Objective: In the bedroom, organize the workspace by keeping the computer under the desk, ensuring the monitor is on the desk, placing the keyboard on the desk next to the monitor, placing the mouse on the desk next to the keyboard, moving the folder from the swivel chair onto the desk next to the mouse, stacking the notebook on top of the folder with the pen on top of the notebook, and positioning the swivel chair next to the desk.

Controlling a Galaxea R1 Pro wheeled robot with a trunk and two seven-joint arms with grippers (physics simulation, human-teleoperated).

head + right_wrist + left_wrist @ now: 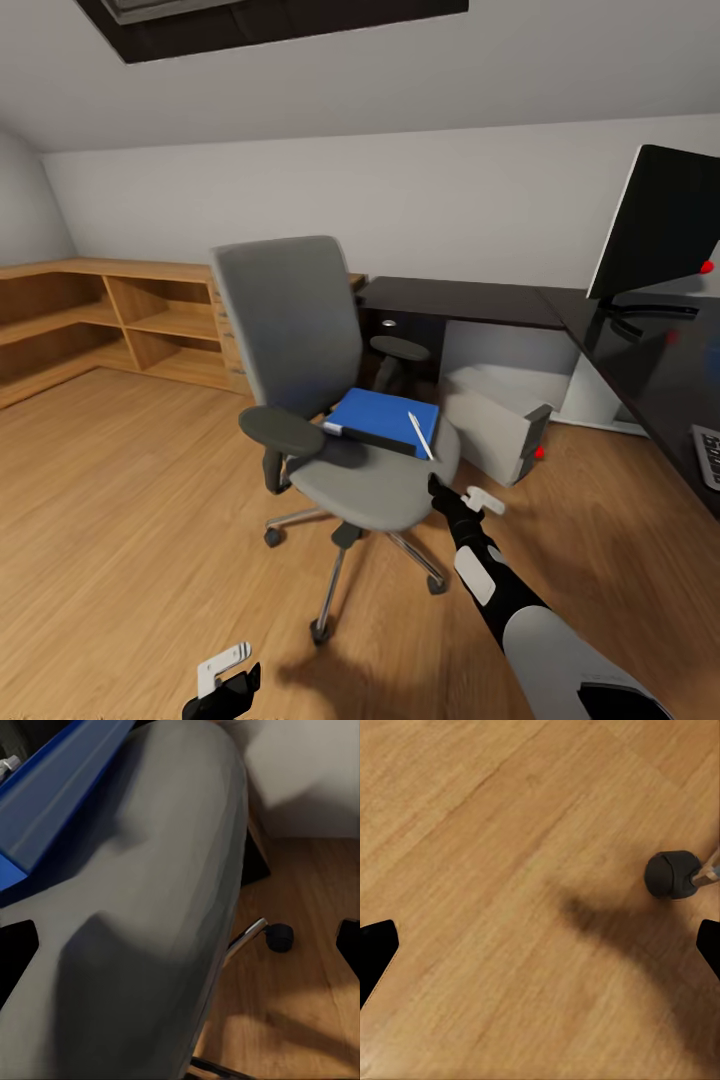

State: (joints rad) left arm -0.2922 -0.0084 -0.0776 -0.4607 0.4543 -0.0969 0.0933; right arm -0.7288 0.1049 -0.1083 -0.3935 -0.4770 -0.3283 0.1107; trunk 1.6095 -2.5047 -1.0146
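The folder (383,413) lies flat on the chair (330,400) seat, with the pen (420,435) resting across its near corner; it awaits transfer to the desk (520,305). The right gripper (470,497) hangs at the seat's front edge, just short of the folder, jaws spread wide and empty, apparently lining up a grasp. The left gripper (228,675), also wide, hangs low over the floor (495,870), near a chair caster (671,874).
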